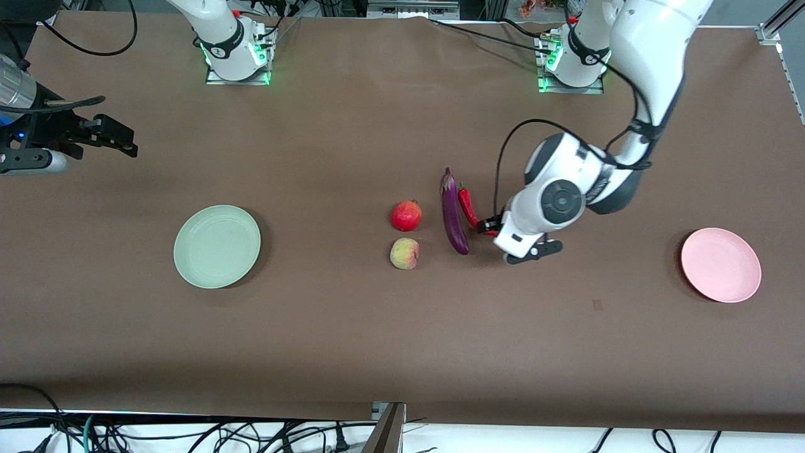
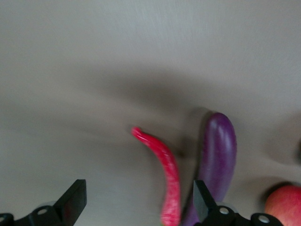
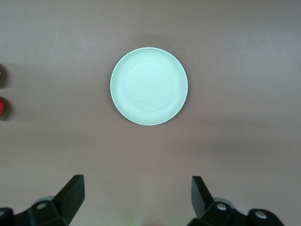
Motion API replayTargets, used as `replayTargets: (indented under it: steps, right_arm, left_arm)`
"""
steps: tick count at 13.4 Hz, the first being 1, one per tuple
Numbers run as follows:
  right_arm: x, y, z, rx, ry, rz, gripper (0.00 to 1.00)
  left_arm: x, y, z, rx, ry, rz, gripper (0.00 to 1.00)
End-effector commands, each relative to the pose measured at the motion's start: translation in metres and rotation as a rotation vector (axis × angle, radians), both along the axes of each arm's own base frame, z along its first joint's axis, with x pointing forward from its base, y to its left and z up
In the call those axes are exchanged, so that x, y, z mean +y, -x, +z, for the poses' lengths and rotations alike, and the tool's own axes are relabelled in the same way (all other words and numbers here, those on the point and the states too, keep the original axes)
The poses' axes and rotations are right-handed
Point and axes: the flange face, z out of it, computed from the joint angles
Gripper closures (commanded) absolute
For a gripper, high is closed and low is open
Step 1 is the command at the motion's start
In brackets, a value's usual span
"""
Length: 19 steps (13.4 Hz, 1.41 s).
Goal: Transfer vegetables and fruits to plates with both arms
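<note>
Nothing plated yet; green plate (image 1: 217,246) and pink plate (image 1: 721,265) both bare, all four items on the table mid-way between them. Left gripper (image 2: 136,202) still above the chili (image 1: 467,207), moving in, fingers spread wide, chili lying between them with one finger just beside the eggplant (image 1: 454,216); no pinch yet, as the left wrist view shows. Eggplant touching or nearly touching the chili, on its side away from the left arm's end; pomegranate (image 1: 406,216) and peach (image 1: 404,253) a little past the eggplant, toward the right arm's end. Pink plate well apart from the left gripper, toward the left arm's end. Right gripper (image 3: 136,197) waiting high over the green plate, fingers likewise spread, holding nothing. Judged: first pick only starting; four transfers left.
</note>
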Motion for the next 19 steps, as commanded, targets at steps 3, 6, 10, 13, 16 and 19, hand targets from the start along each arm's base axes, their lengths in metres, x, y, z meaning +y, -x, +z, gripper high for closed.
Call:
replayTargets:
  steps: [3,6,10,13,16,19]
  right_arm:
    - [-0.002,-0.001,0.005,-0.008,0.006,0.016,0.00]
    - [-0.002,-0.004,0.006,-0.023,0.007,0.014,0.00]
    - [0.002,-0.007,0.003,-0.023,0.006,0.005,0.00]
    - [0.000,-0.015,-0.007,-0.025,0.001,0.001,0.00]
    - [0.003,-0.023,-0.024,-0.005,0.002,0.012,0.00]
    - [0.023,-0.036,-0.056,0.045,0.012,0.052,0.00]
  left_arm:
    - [-0.017,0.008,-0.038,0.000,-0.007,0.082,0.00]
    - [-0.020,0.011,-0.048,0.004,-0.009,0.075,0.09]
    - [-0.014,0.009,-0.049,0.006,-0.007,0.072,0.34]
    - [-0.018,0.012,-0.057,0.017,-0.010,0.070,0.48]
    - [-0.019,0.016,-0.070,0.027,-0.012,0.067,0.68]
    - [-0.013,0.018,-0.074,0.038,-0.018,0.072,1.00]
